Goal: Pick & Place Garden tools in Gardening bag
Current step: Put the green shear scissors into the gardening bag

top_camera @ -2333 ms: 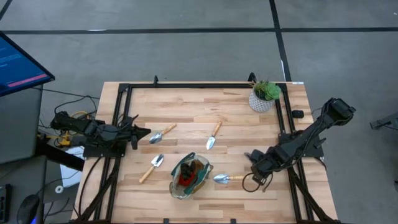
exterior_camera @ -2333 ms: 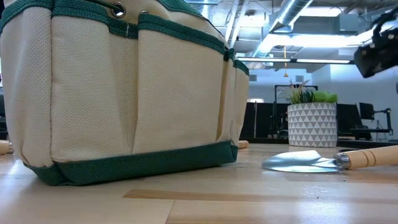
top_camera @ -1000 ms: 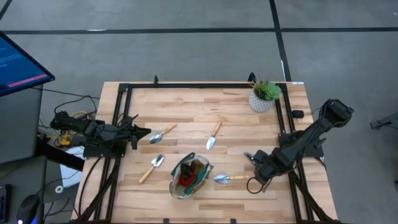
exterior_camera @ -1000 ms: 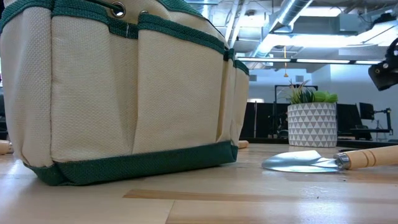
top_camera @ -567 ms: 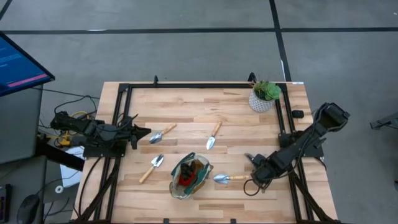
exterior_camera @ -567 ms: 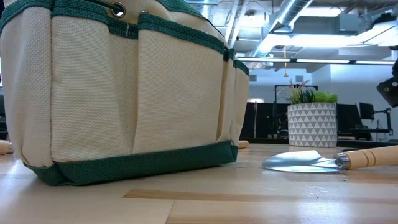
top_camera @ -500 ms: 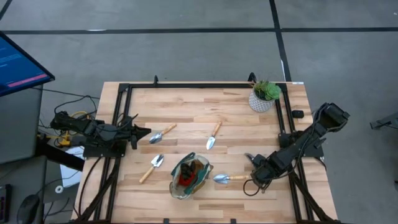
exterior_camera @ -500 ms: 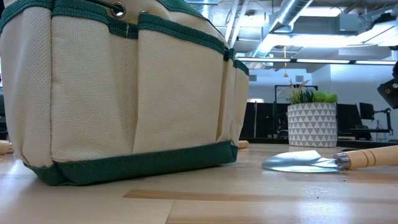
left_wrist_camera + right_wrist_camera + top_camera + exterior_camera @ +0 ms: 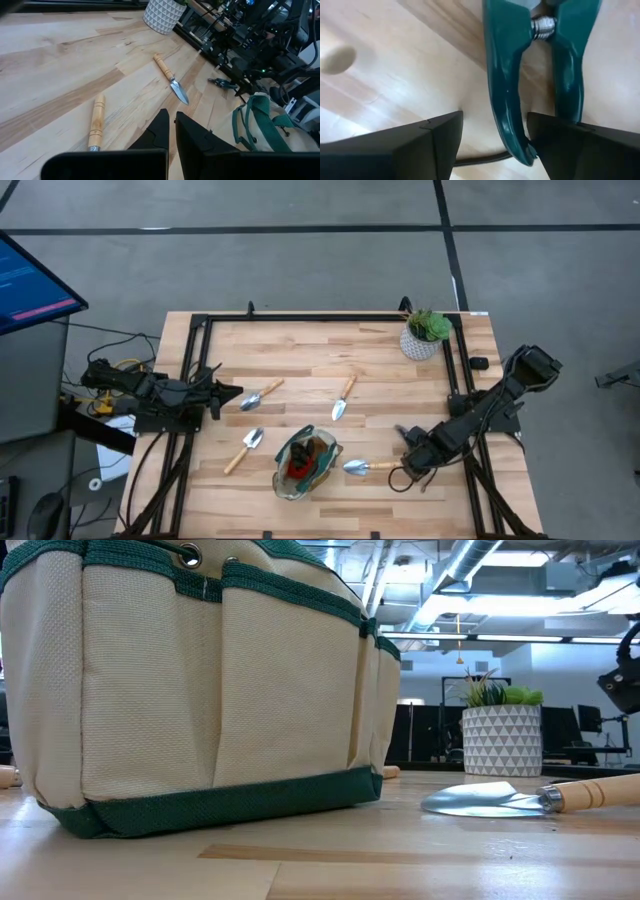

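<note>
The beige gardening bag (image 9: 305, 463) with green trim stands near the table's front edge, with a red item (image 9: 297, 470) inside. Three trowels lie on the table: one (image 9: 262, 394), one (image 9: 243, 449) and one (image 9: 343, 396). Another trowel (image 9: 367, 467) lies right of the bag. My right gripper (image 9: 408, 452) is open, low over the green pruning shears (image 9: 507, 75); one handle lies between its fingers. My left gripper (image 9: 232, 392) is shut and empty at the table's left side. My right gripper comes at the shears from above, along their handles. The free end of one handle (image 9: 517, 145) lies between the two fingers, close to one fingertip (image 9: 570, 145). The other handle (image 9: 572, 75) runs to that finger. I cannot tell whether it touches them.
A green plant in a white patterned pot (image 9: 422, 336) stands at the far right corner. A black frame (image 9: 330, 318) runs round the table. A dark cable loop (image 9: 400, 480) lies by my right gripper.
My right gripper has gone down and a little toward the table's near edge, closer over the shears. The trowels and the bag have stayed where they were.
</note>
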